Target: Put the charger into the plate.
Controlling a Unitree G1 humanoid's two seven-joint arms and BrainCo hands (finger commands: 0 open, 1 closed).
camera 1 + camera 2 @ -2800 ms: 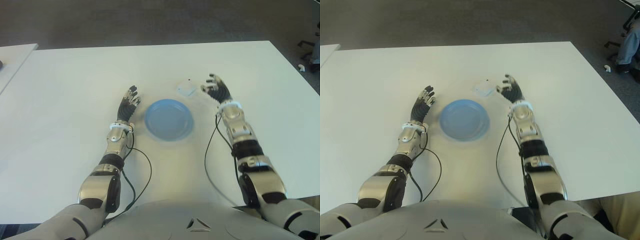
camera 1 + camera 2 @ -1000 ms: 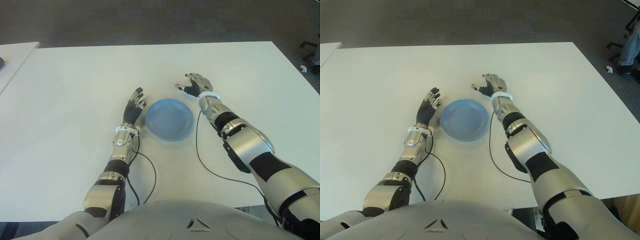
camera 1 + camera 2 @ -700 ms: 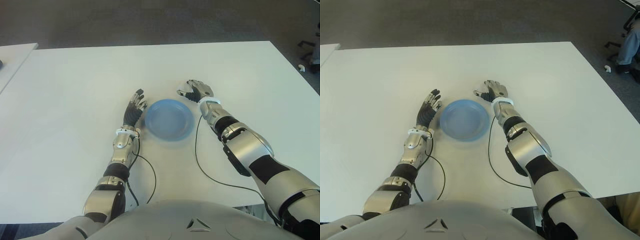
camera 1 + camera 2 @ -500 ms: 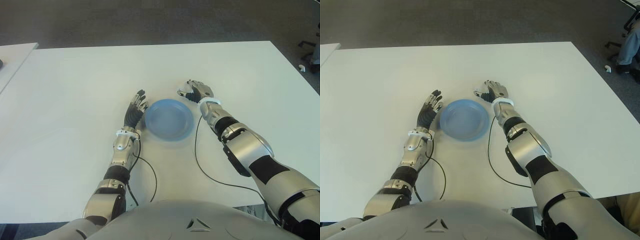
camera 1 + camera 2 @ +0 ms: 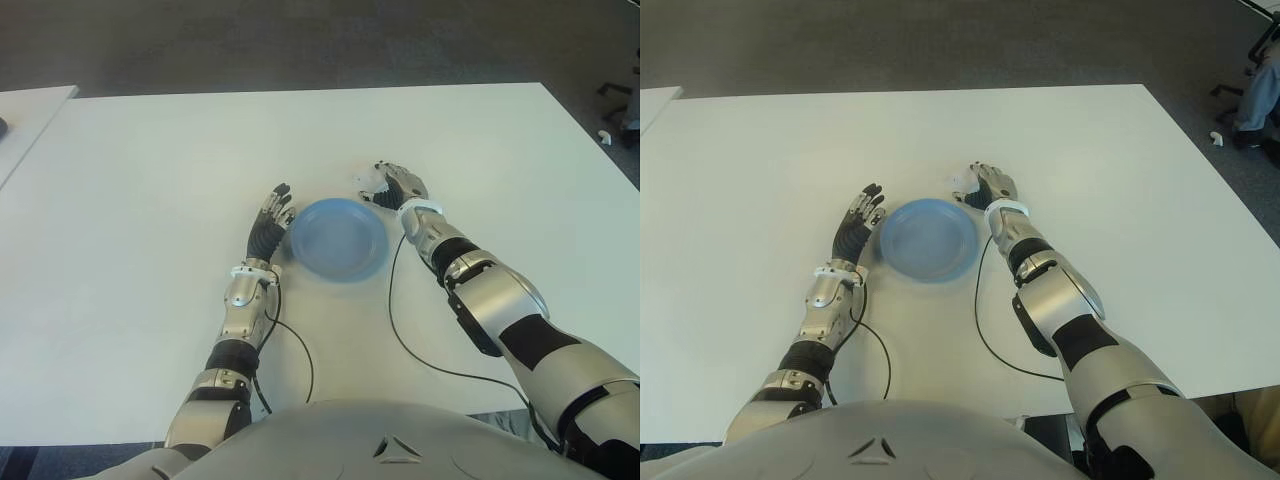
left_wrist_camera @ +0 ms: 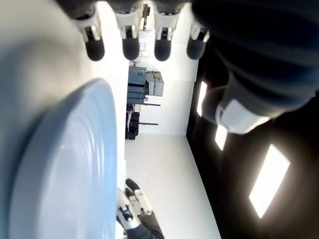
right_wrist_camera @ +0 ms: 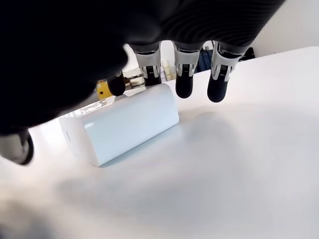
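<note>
The white charger [image 5: 372, 181] lies flat on the white table [image 5: 150, 170], just beyond the far right rim of the blue plate [image 5: 337, 240]. My right hand [image 5: 395, 186] is cupped over the charger from its right side. In the right wrist view the charger [image 7: 124, 124] sits on the table under curved fingertips [image 7: 183, 85]. They reach its far edge, and the thumb stays apart from it, so nothing grips it. My left hand [image 5: 270, 215] shows with straight fingers beside the plate's left rim [image 6: 65, 169]. The plate holds nothing.
Thin black cables [image 5: 395, 320] trail from both wrists across the near table. A second table's corner [image 5: 30, 105] shows at the far left. A chair base [image 5: 620, 100] stands on the dark floor beyond the right edge.
My right hand swung left and came down over the charger. In the last half second it eased back, so the charger shows at its fingertips. The left hand edged slightly toward the plate.
</note>
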